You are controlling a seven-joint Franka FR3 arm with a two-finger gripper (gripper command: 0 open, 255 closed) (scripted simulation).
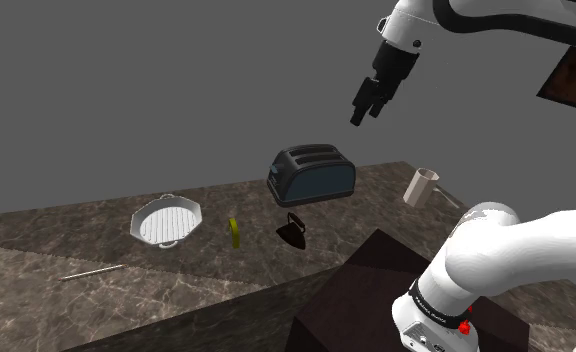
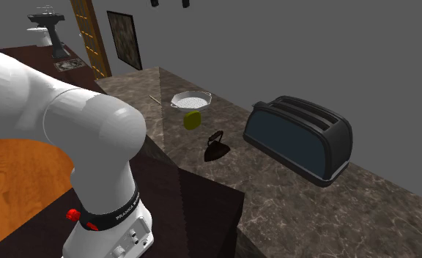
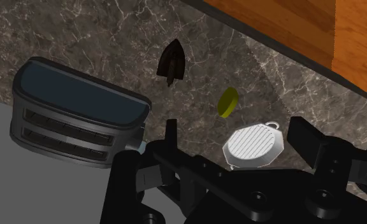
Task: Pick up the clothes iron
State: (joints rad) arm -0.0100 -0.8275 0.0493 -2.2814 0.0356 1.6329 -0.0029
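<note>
Black and small, the clothes iron is sitting on the dark marbled desk near the toaster, on the toaster's long side that is facing the robot's dark stand, and it is not touching the toaster. The hand is hanging in the air well above the toaster, its fingers standing wide apart and gripping nothing. A small yellow-green thing is lying farther from the toaster than the iron, off to the toaster's left in the shoulder view. A white ribbed pan is resting farther out from the toaster again, beyond the yellow-green thing.
</note>
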